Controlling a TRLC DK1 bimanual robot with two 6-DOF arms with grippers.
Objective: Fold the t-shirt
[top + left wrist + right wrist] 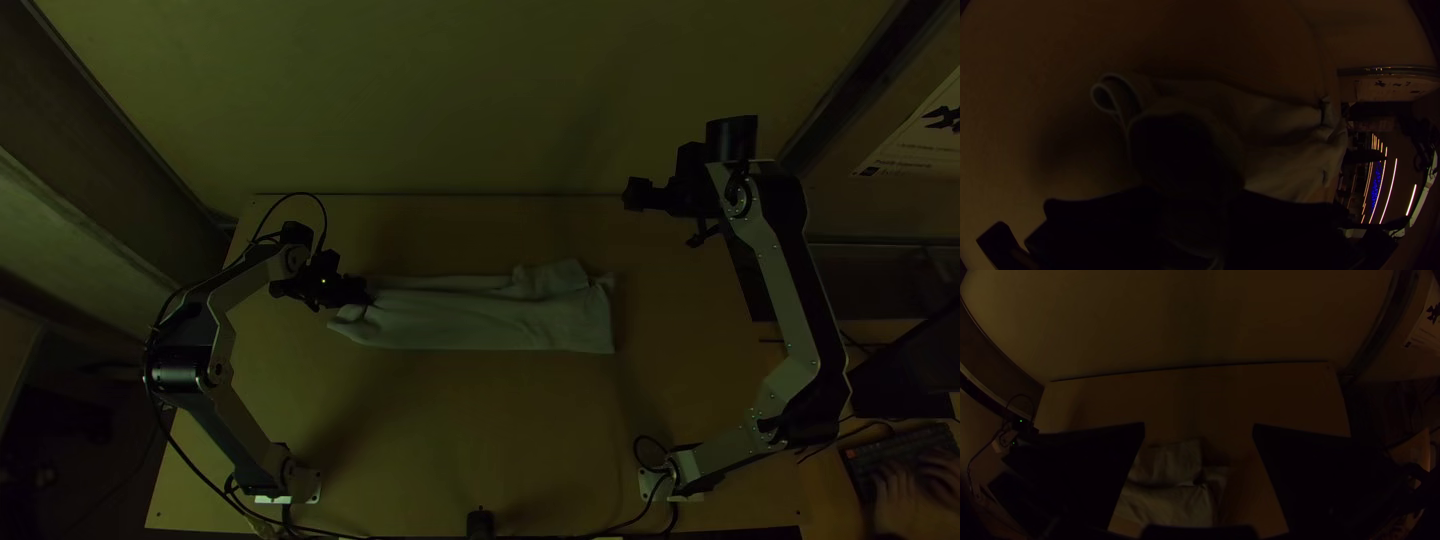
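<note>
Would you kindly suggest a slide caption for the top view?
T-shirt in a long strip on the table, left arm at one end, right arm held clear.

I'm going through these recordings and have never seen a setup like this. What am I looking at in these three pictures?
This is a robot with two arms, a left arm and a right arm, mounted at the near edge of a wooden table. The top view looks steeply down from above that edge; each wrist view comes from a camera on that arm's wrist.

The t-shirt lies across the table as a long, narrow strip, with a rumpled part on its far side, towards the right.

The left gripper is at the strip's left end; it is too dark to tell whether it grips the cloth. The right gripper is away from the shirt, its fingers apart with nothing held.
</note>
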